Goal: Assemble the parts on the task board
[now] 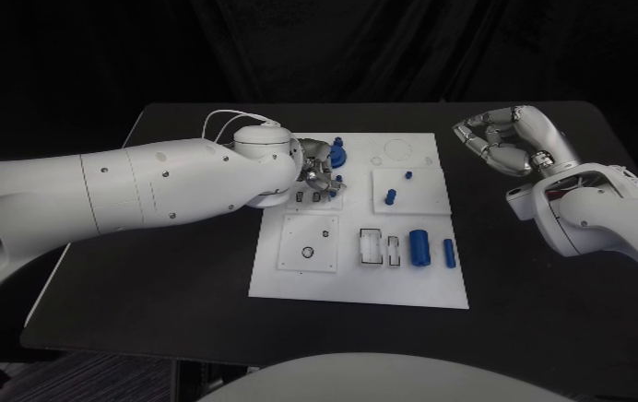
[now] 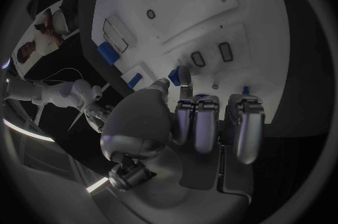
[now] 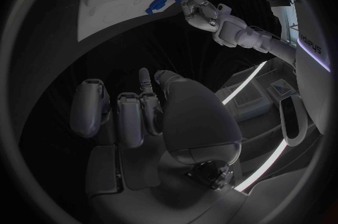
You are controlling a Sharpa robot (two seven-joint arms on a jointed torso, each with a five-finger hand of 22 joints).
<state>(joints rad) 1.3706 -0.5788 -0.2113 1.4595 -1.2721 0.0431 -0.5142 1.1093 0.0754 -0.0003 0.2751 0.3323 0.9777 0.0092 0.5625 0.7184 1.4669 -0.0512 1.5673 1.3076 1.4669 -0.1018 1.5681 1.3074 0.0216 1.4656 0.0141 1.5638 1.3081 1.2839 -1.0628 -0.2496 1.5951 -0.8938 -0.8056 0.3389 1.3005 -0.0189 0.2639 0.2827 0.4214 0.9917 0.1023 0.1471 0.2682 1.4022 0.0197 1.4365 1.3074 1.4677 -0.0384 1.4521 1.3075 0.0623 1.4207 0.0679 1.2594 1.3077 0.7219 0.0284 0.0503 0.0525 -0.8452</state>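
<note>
- Left hand [image 1: 316,170] over the far left part of the task board [image 1: 359,291], fingers curled down; a small blue part [image 2: 174,74] pinched at the fingertips (plain in the left wrist view), just above the board's two small dark slots [image 2: 211,55].
- Just to the far right of that hand, touching or nearly so: a blue upright piece [image 1: 337,153] standing on the board.
- Further right, on a raised white square: two small blue pegs [image 1: 394,195], apart from the hand.
- Nearer on the board, well apart from the left hand: a blue cylinder [image 1: 419,246] and a slimmer blue bar [image 1: 450,254], lying side by side beside two white rectangular frames [image 1: 381,246].
- Right hand [image 1: 508,141] off the board's far right corner, above the black table [image 1: 173,236], fingers curled in with nothing held.
</note>
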